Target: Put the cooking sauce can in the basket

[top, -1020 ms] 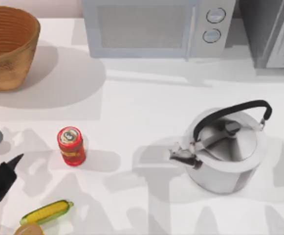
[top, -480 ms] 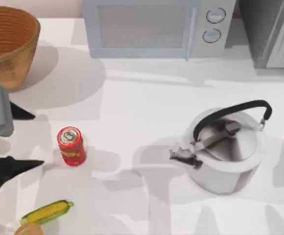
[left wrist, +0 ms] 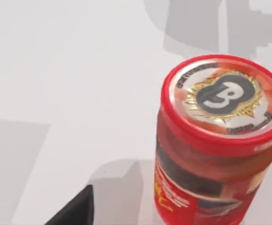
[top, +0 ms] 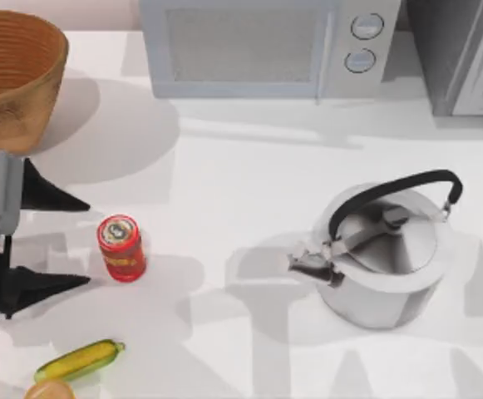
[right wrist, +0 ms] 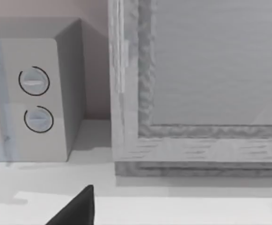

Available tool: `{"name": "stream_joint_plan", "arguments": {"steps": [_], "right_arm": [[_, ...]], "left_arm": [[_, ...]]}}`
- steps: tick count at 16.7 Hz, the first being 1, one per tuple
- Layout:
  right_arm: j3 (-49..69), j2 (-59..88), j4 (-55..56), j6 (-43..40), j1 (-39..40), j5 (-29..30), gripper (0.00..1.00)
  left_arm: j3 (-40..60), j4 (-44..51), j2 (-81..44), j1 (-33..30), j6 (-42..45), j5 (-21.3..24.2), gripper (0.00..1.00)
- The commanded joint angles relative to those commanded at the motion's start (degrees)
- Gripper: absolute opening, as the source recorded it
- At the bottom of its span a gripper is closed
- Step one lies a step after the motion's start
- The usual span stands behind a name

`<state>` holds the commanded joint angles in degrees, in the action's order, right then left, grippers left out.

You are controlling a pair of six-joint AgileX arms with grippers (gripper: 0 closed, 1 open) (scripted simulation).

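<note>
L gripper (top: 79, 241) wide open, holding nothing, just left of the cooking sauce can (top: 121, 248), which stands upright on the table (top: 249, 191), well apart from the basket (top: 12, 79) at back left. Slide fingers round can, centre it, squeeze mid-body, keep level. R arm idle.

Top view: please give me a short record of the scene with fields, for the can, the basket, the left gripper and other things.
can: cooking sauce can, upright on the table, ungrasped
basket: basket, far left corner
left gripper: left gripper open, fingers either side, just left of the can
others: kettle at right, microwave behind, corn cob at front left
</note>
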<state>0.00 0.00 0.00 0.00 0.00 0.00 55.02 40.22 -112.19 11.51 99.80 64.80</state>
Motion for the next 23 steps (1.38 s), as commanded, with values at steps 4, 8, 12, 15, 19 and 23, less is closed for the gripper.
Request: {"name": "stream_joint_plan", "arguments": {"steps": [4, 8, 12, 15, 19, 23], "right_arm": [[0.00, 0.00, 0.00, 0.00, 0.00, 0.00, 1.00], [0.00, 0.00, 0.00, 0.00, 0.00, 0.00, 1.00], [0.00, 0.00, 0.00, 0.00, 0.00, 0.00, 1.00], [0.00, 0.00, 0.00, 0.00, 0.00, 0.00, 1.00], [0.00, 0.00, 0.00, 0.00, 0.00, 0.00, 1.00], [0.00, 0.00, 0.00, 0.00, 0.00, 0.00, 1.00]], "left_arm": [[1.10, 1.25, -2.96, 0.08, 2.45, 1.71, 1.00], [1.55, 1.19, -2.39, -0.18, 2.38, 1.60, 1.00], [1.54, -0.11, -1.53, -1.13, -0.83, 1.87, 1.00], [1.22, -4.45, -0.60, -3.35, -6.24, 2.10, 1.00], [-0.87, -14.63, -1.20, -6.84, -14.54, 2.09, 1.00], [-4.28, -26.14, -2.69, -9.85, -21.78, 1.61, 1.00]]}}
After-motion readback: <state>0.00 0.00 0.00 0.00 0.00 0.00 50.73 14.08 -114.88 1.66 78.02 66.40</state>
